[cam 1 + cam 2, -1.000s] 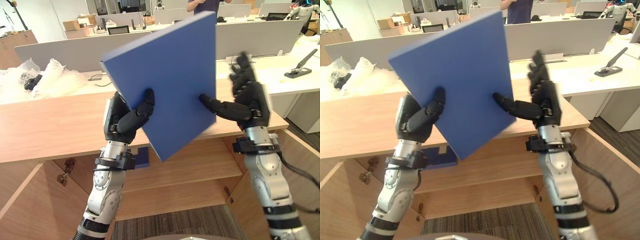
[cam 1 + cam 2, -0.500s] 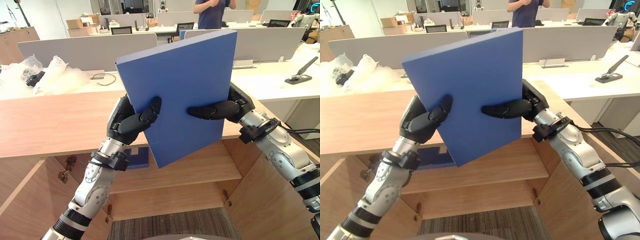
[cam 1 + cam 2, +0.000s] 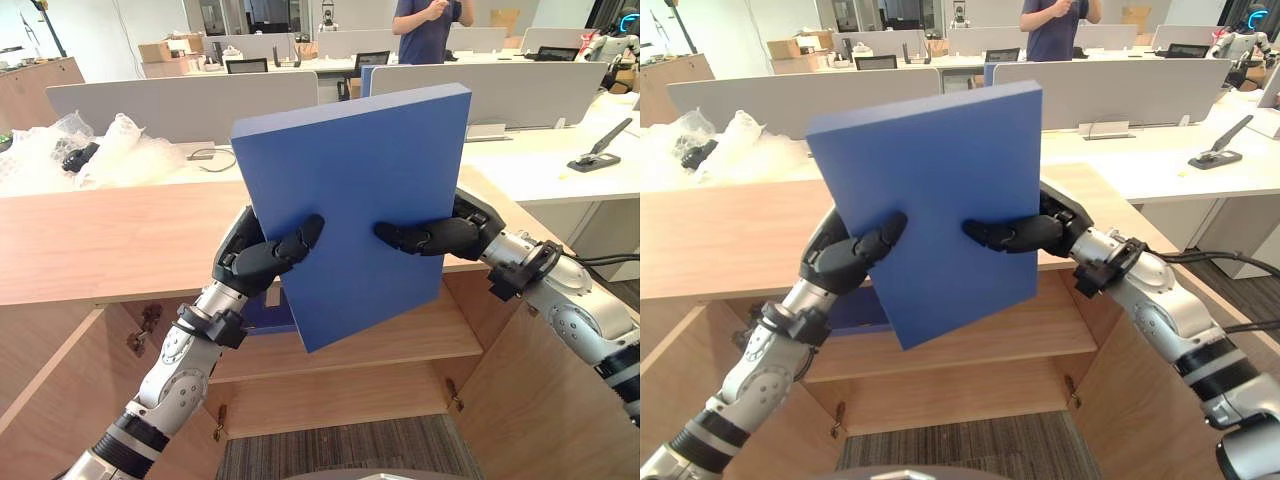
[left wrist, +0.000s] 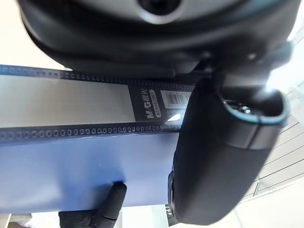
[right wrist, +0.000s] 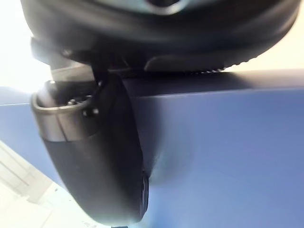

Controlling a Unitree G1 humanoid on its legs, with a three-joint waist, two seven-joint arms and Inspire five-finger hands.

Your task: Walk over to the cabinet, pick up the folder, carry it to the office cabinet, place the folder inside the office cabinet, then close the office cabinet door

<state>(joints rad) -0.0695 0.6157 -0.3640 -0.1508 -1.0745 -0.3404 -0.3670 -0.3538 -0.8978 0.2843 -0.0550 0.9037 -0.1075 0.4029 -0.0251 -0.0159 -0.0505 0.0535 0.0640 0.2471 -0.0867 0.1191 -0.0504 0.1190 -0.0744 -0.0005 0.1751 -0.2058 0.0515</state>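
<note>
Change: since a second ago the right hand (image 3: 443, 237) has swung in from standing open beside the folder (image 3: 360, 200) to clasping its right edge, and the folder now sits more upright.
Folder: blue, held in the air between both hands, slightly tilted, its broad face toward the camera.
Left hand (image 3: 252, 264): curled on the folder's lower left edge, thumb across the front face, fingers behind it.
Right hand: thumb laid flat on the front face, fingers round the back; in its own wrist view the thumb presses on the blue surface.
Cabinet (image 3: 110, 245): wooden, just behind and below the folder, doors open, a shelf (image 3: 430, 335) showing inside.
Blue item (image 3: 270, 312): lies on the shelf behind the left wrist.
Background: crumpled plastic wrap (image 3: 110, 150) on a desk to the left, grey partition (image 3: 180, 100), a person (image 3: 428, 25) standing far back.
</note>
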